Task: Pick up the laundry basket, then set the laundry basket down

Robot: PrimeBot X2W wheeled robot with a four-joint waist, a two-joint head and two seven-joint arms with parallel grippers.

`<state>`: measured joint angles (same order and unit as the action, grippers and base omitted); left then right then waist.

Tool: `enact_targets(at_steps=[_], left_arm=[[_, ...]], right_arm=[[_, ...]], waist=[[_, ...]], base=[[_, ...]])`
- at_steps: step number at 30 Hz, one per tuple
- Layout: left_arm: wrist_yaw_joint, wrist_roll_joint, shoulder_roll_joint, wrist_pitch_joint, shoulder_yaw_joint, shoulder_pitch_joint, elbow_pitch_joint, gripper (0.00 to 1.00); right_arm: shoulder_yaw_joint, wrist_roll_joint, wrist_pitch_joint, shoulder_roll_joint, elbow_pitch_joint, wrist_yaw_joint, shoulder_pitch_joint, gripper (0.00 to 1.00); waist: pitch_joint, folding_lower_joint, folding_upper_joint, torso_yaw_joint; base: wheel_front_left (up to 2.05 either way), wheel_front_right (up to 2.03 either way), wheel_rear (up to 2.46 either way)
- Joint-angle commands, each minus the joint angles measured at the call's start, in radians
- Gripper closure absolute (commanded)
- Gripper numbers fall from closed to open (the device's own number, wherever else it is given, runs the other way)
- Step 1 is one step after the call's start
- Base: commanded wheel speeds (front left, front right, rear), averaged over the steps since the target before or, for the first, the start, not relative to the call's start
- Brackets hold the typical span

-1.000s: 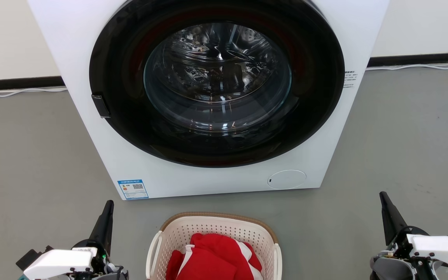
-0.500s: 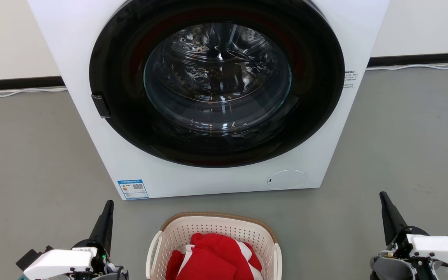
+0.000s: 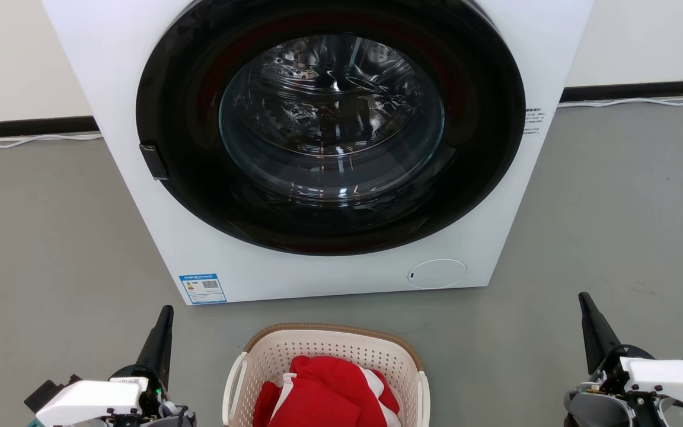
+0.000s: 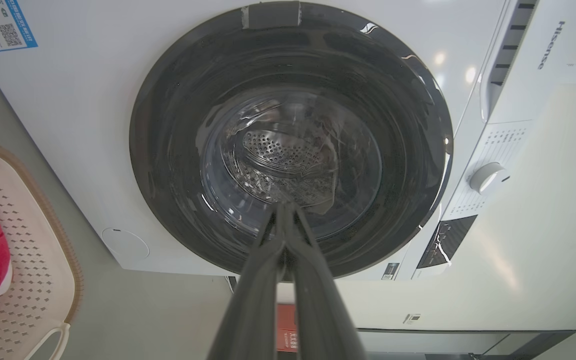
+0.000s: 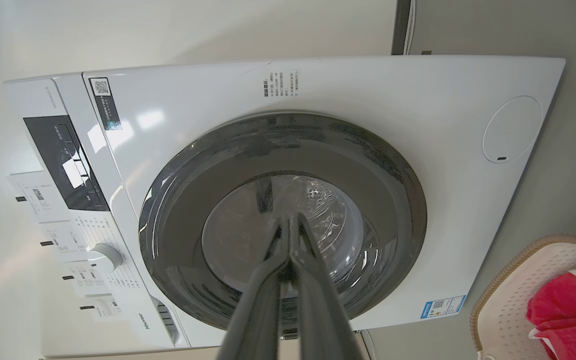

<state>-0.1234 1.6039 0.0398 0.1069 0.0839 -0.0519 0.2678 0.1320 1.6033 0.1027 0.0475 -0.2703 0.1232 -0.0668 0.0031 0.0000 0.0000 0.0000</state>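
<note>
Long, tapering matte-black jaws sprout from boxy white wrist housings dotted with small dark screws and looped black cables.

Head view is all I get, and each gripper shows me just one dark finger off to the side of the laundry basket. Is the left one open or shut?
Observer: Shut. In the left wrist view the left gripper has its two fingers pressed together at the tips, with nothing between them.
Operator: And the right?
Observer: Shut too. The right gripper shows closed, empty fingers aimed at the door glass of the washer.
Operator: What's above the door, past my top edge?
Observer: A control panel with a white dial.
</note>
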Motion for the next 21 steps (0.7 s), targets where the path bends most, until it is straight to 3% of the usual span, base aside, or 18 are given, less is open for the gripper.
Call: enact_targets(at_steps=[1, 21], left_arm=[[-0.007, 0.005, 0.010, 0.006, 0.030, -0.056, -0.023, 1.00], [-0.007, 0.005, 0.010, 0.006, 0.030, -0.056, -0.023, 1.00]], right_arm=[[-0.018, 0.005, 0.011, 0.003, 0.026, 0.008, -0.041, 1.00], [-0.018, 0.005, 0.010, 0.003, 0.026, 0.008, -0.041, 1.00]], waist=[[0.000, 0.0000, 0.0000, 0.000], [0.000, 0.0000, 0.0000, 0.000]], base=[[0.00, 0.00, 0.00], [0.00, 0.00, 0.00]])
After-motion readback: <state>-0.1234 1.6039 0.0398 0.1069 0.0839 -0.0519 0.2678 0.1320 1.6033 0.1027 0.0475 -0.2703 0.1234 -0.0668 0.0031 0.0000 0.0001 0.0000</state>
